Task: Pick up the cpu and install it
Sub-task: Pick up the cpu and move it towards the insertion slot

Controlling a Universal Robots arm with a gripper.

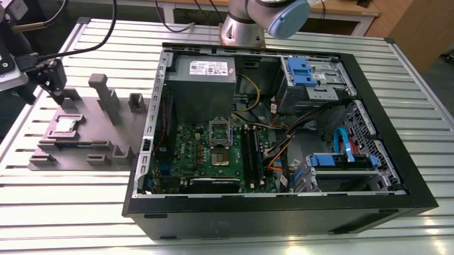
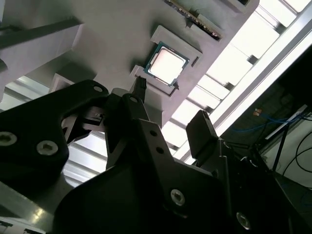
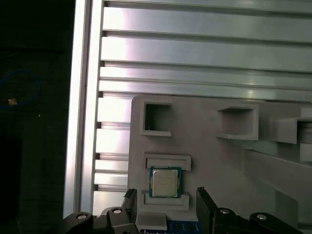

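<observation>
The cpu (image 1: pixel 67 124) is a small square chip with a shiny metal top. It lies flat in a recess of the grey fixture plate (image 1: pixel 99 135) at the exterior view's left. In both wrist views the cpu (image 2: pixel 167 66) (image 3: pixel 165 182) sits just beyond the black fingertips. My gripper (image 1: pixel 57 90) (image 2: pixel 170 109) (image 3: pixel 165 199) hovers above the fixture, close to the chip without touching it. It is open, one finger (image 3: pixel 130 199) on each side of the chip's line, and nothing is between them. The motherboard's socket (image 1: pixel 222 158) lies open inside the computer case.
The open black computer case (image 1: pixel 284 212) fills the middle of the slatted metal table (image 1: pixel 71 212), with cables, drive bays and a power supply inside. Tall grey fixture posts (image 1: pixel 106 95) rise beside the gripper. A long memory stick (image 2: pixel 195 19) lies on the fixture near the chip.
</observation>
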